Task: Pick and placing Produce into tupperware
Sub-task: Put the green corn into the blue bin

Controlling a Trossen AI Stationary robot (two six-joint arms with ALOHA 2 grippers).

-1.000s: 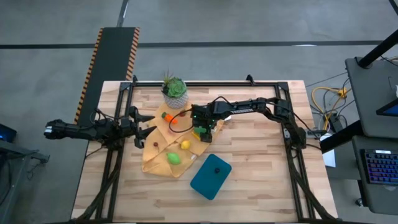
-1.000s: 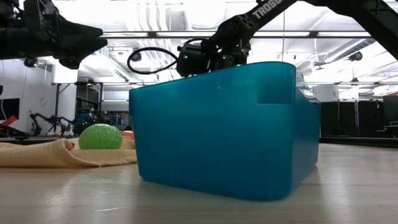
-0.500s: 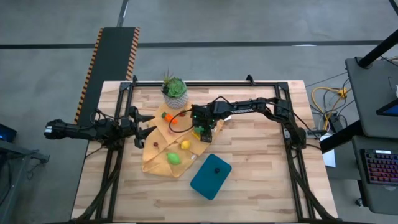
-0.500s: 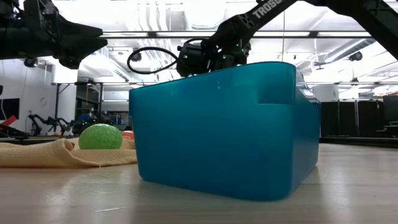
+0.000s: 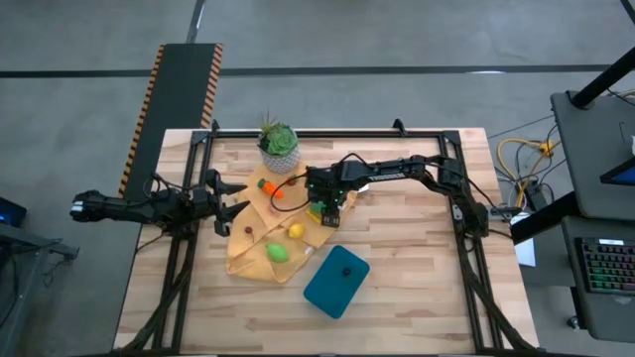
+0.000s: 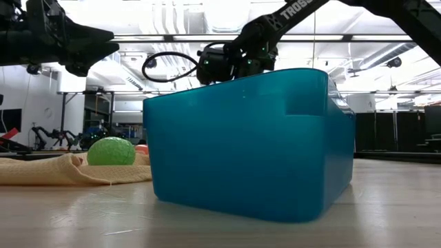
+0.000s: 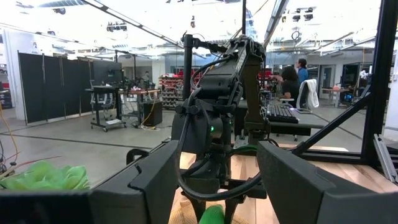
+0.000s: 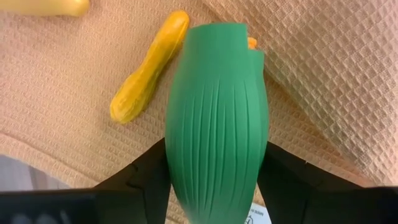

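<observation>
At the table's left edge the left gripper [image 5: 230,196] waits, its fingers [image 7: 149,180] spread apart and empty. Just to its right the mustard-yellow cloth [image 5: 243,258] carries most of the produce: a carrot [image 5: 272,189] on its far side near the potted plant [image 5: 279,146], a small dark red piece [image 5: 248,231], a yellow piece [image 5: 295,231] and a green oval piece [image 5: 279,253] on its near side.

Above the cloth's right part, the right gripper [image 5: 327,210] points down. In its wrist view the dark fingers [image 8: 146,174] are pressed against both sides of a green ribbed piece [image 8: 216,118], so they are grasping it. A long yellow piece [image 8: 149,65] lies on the cloth beside it.

The tupperware [image 5: 336,281] sits near and right of the cloth, apart from it, with one dark item [image 5: 346,269] inside.

The risks, as I judge them: the ribbed piece looks smooth and rounded, so it could slide out between the fingers during the lift or carry. If a fingertip has caught the cloth, lifting would drag it and scatter the other pieces.
</observation>
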